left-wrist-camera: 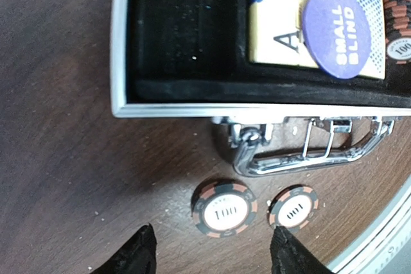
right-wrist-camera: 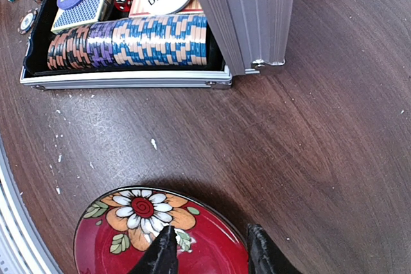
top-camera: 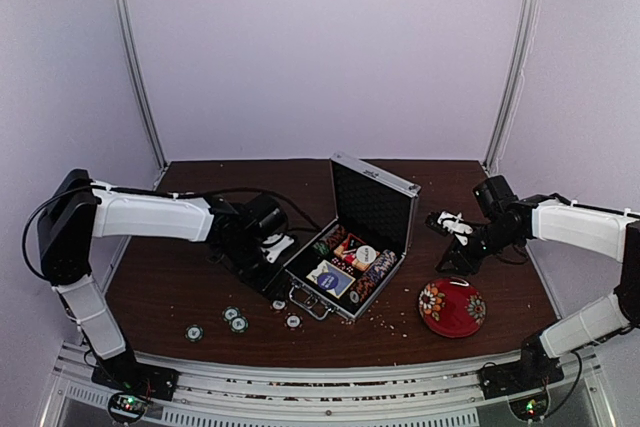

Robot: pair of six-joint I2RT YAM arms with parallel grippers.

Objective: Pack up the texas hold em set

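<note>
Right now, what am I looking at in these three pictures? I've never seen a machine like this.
Two robot arms are bolted at the near edge of a brown table. The wide picture looks down from above and behind them. The other two come from a camera on each wrist. On the table stands an open silver briefcase holding rows of poker chips and a card box. A few loose chips lie in front of it, and a red floral bowl sits to the right. The left tool and the right tool are both open and hold nothing.
</note>
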